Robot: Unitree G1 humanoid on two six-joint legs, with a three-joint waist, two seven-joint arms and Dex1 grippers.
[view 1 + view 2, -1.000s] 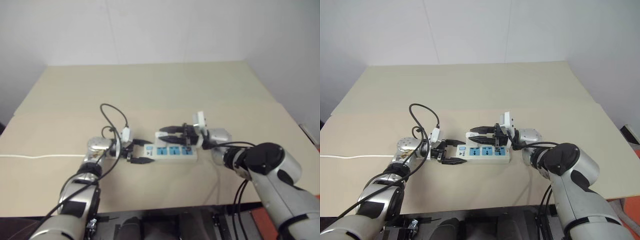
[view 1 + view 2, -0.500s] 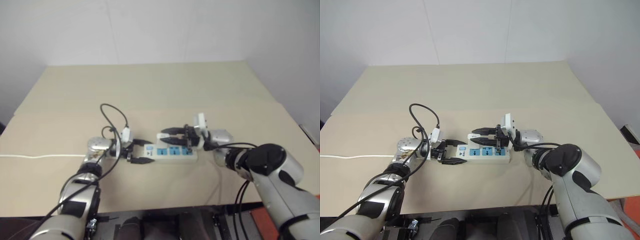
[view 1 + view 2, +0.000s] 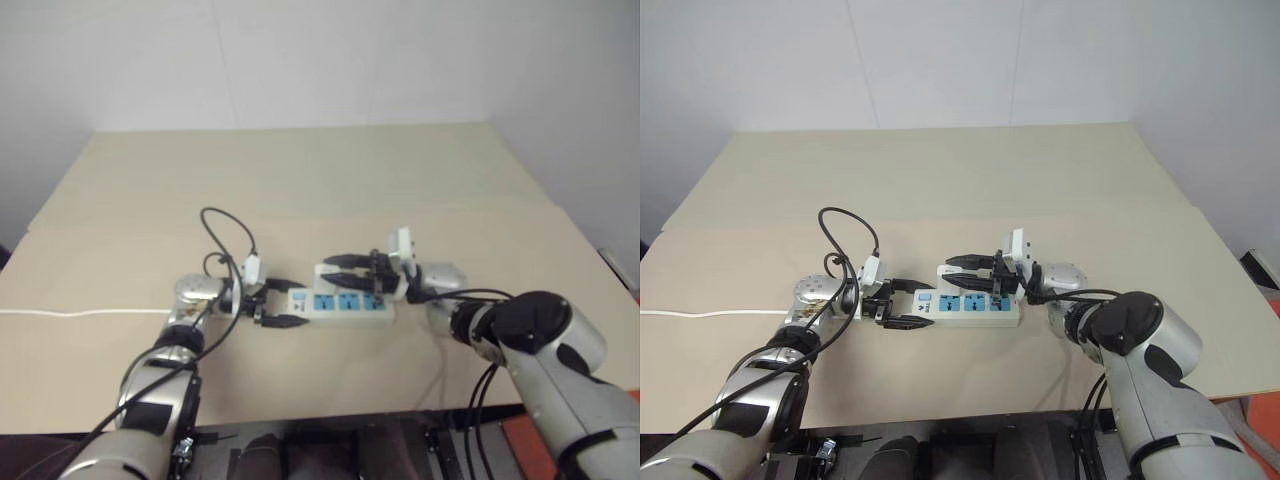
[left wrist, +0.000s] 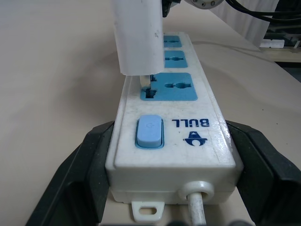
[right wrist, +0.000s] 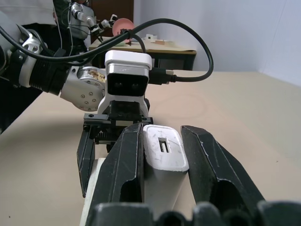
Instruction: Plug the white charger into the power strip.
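Right gripper: two black fingers closed on the white charger, one on each side face; top face with a small slot showing between them. Reaches in over the strip from the robot's right.

Left gripper: two black fingers clamped on the cord end of the power strip, one finger along each long side, pinning it to the table.

White charger, location: upright over the socket face nearest the switch, prongs at the slots of that face. In the left wrist view a prong shows below the charger's body, so the plug is judged not yet seated; a gap stands between its underside and the blue face.

Power strip, location: lying flat near the table's front edge, between the two arms. Blue switch at the clamped end, three blue socket faces beyond it, thin white cord leaving toward the left arm.

Step in hand, judged: final insertion.

Handling notes:
- Press straight down along the prongs; any tilt is likely to jam them in the slots.
- Hold the charger square to the socket face, its sides parallel to the strip's edges.
- Hold the left clamp firm so the strip neither slides nor tips under the push.
- Loosen the right fingers only once the charger's underside sits flush on the blue face.
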